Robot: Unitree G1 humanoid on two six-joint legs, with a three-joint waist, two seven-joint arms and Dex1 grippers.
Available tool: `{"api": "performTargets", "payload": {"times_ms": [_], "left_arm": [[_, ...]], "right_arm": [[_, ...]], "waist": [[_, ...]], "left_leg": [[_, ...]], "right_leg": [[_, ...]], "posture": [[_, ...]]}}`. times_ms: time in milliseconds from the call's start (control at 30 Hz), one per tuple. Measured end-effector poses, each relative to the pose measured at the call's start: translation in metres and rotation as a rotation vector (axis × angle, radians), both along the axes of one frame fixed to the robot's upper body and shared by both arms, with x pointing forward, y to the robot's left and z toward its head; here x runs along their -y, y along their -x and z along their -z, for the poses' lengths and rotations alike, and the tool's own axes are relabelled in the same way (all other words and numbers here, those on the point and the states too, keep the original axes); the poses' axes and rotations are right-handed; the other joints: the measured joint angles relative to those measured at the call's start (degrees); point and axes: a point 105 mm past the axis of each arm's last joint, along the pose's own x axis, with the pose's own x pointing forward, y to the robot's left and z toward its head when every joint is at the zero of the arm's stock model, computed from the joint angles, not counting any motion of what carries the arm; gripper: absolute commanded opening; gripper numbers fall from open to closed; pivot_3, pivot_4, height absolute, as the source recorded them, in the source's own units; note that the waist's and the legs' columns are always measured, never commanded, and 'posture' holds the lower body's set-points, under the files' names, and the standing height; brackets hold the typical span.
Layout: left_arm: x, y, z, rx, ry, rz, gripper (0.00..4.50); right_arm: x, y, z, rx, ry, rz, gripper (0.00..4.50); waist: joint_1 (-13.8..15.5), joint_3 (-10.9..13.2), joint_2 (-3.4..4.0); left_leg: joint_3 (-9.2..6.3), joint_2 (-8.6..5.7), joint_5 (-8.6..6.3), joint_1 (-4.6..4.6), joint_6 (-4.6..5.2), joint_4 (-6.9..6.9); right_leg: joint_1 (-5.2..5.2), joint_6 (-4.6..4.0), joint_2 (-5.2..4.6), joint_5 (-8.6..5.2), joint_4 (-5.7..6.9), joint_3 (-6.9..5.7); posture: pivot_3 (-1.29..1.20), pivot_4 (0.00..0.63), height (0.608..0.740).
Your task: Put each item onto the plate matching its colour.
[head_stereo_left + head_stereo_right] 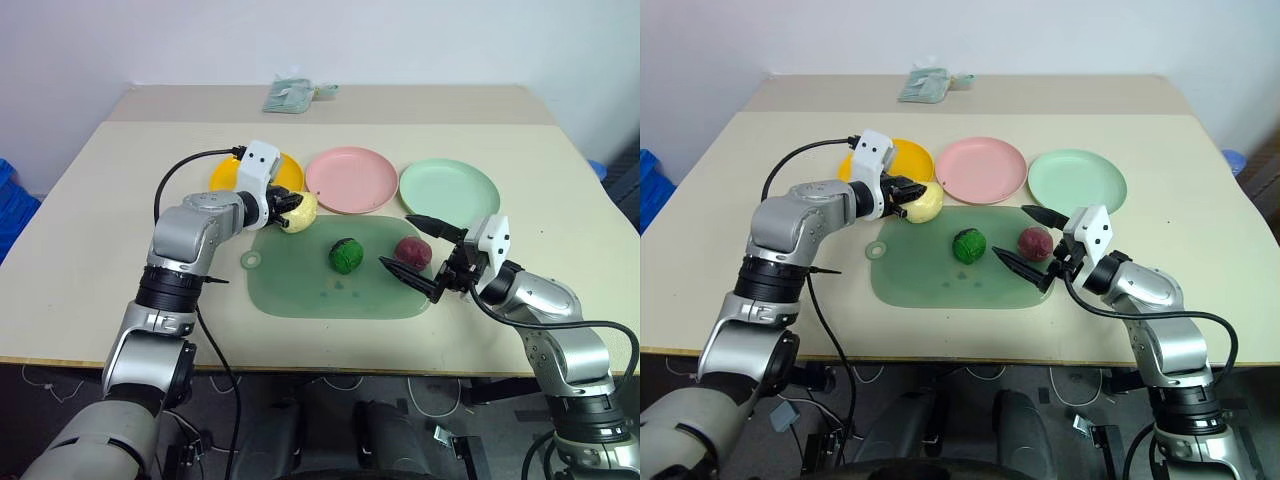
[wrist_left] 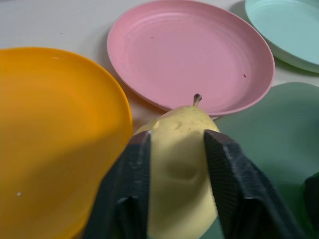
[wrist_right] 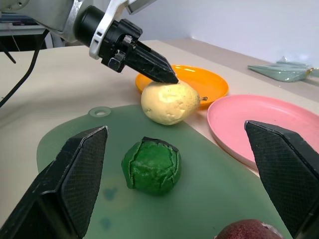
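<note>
The beige table spreads wide under both arms, and on it, directly below the two grippers, lies the sage green mat. Beyond the mat sit three round plates in a row: the orange-yellow plate just behind the left gripper, the pink plate just ahead and to that gripper's right, and the mint green plate beyond the right gripper. At the far edge of the table, well apart from both grippers, there's a folded pale green cloth.

Now the grippers: the left one has its two black fingers close together at the top of the pale yellow lump, which shows a small stem at its far end and sits at the mat's far corner, right beside the rims of the orange-yellow and pink plates. Whether the lump is lifted off the mat or resting on it, I can't tell. The right gripper hangs over the mat's right end with its jaws spread wide and nothing in them.

The dark green knobbly lump lies mid-mat, between the two grippers. And the maroon-pink lump sits on the mat close in front of the right gripper's spread fingers, not touched by them
</note>
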Motion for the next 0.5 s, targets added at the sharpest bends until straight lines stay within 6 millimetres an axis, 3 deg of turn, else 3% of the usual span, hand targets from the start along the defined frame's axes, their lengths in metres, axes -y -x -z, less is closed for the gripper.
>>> {"api": "performTargets", "payload": {"times_ms": [133, 233, 367, 500], "left_arm": [[-0.005, 0.005, -0.001, 0.0, 0.03, -0.016, 1.73], [-0.007, 0.009, -0.003, 0.015, 0.023, -0.008, 2.62], [-0.013, 0.012, -0.008, 0.024, -0.005, -0.01, 4.48], [-0.022, 0.013, -0.012, 0.01, -0.042, -0.022, 4.48]], "right_arm": [[-0.006, -0.001, 0.001, 0.001, 0.006, -0.013, 4.5], [-0.008, -0.005, -0.003, 0.014, 0.007, -0.025, 4.5], [-0.013, -0.008, -0.005, 0.019, 0.005, -0.047, 4.5], [-0.013, -0.009, -0.001, 0.009, 0.002, -0.054, 4.5]], "waist": [[-0.06, 0.0, 0.0], [-0.02, 0.01, -0.01], [-0.02, 0.01, -0.01], [-0.01, 0.01, -0.01]], "left_leg": [[0.0, 0.0, 0.0, -0.01, 0.0, 0.0], [0.0, 0.0, 0.0, -0.01, 0.0, 0.01], [0.0, 0.0, 0.0, -0.01, 0.0, 0.01], [0.0, 0.0, 0.0, -0.01, -0.01, 0.0]], "right_leg": [[-0.02, 0.0, 0.0, 0.0, 0.01, 0.0], [-0.02, 0.0, 0.0, 0.0, 0.01, 0.0], [-0.02, 0.0, 0.0, 0.0, 0.02, 0.0], [-0.03, 0.0, 0.0, 0.0, 0.03, -0.01]], "posture": [[0.0, 0.15, 0.74], [0.0, 0.15, 0.74], [0.0, 0.15, 0.74], [0.0, 0.15, 0.74]]}}
